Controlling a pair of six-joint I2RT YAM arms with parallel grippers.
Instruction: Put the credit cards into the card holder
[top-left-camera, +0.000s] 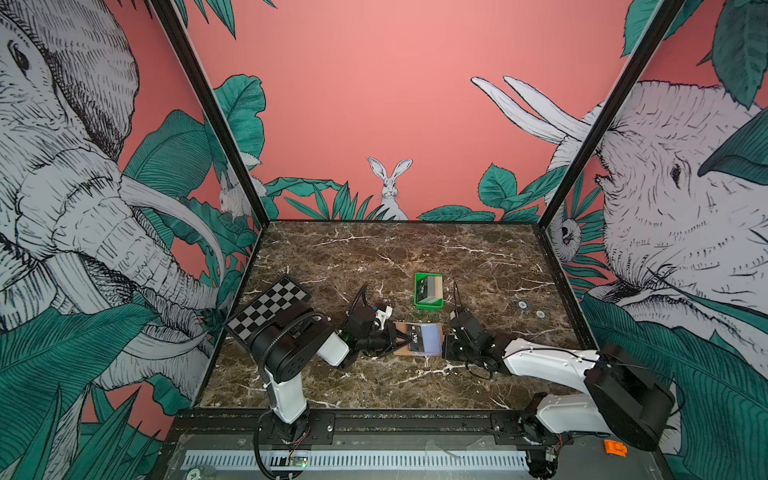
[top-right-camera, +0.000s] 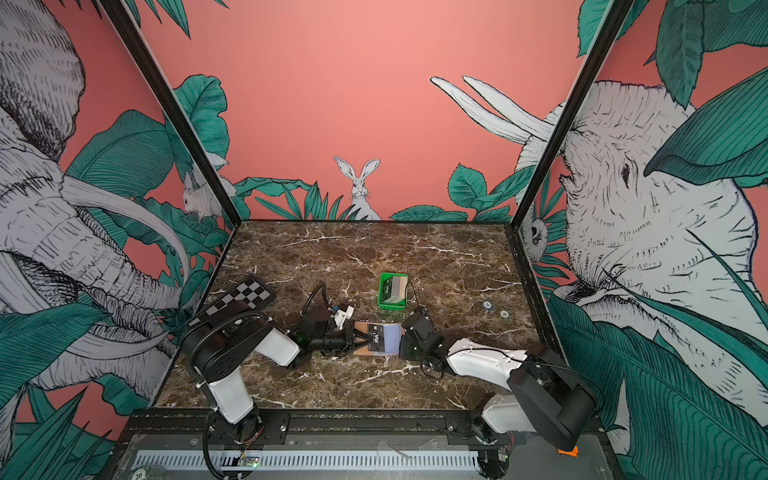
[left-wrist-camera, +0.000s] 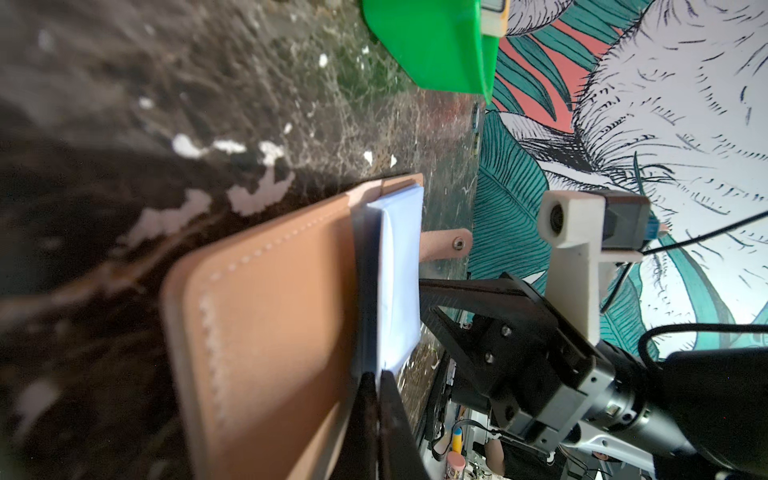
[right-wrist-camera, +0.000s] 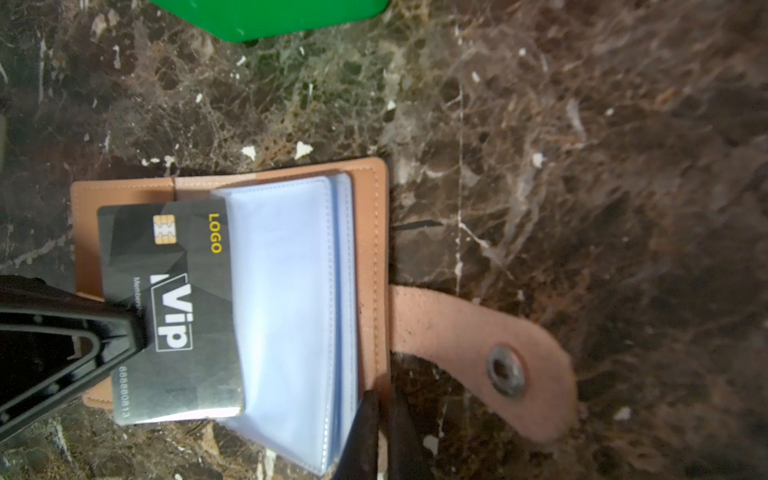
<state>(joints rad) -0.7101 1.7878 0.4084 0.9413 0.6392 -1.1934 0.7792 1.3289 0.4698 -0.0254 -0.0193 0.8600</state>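
Left claw (left-wrist-camera: 376, 380) pinches VIP card (right-wrist-camera: 170, 299) atop card holder (right-wrist-camera: 371, 249).

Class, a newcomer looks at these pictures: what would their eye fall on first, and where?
Pink jungle wallpaper with elephants and a rabbit covers the walls. Mid-table on dark marble, an open tan card holder lies, a black VIP card at its clear pockets, pinched by the left tool. Behind stands a green tray with more cards.

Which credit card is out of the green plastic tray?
The black VIP card, lying on the open tan leather card holder; the other cards are in the tray.
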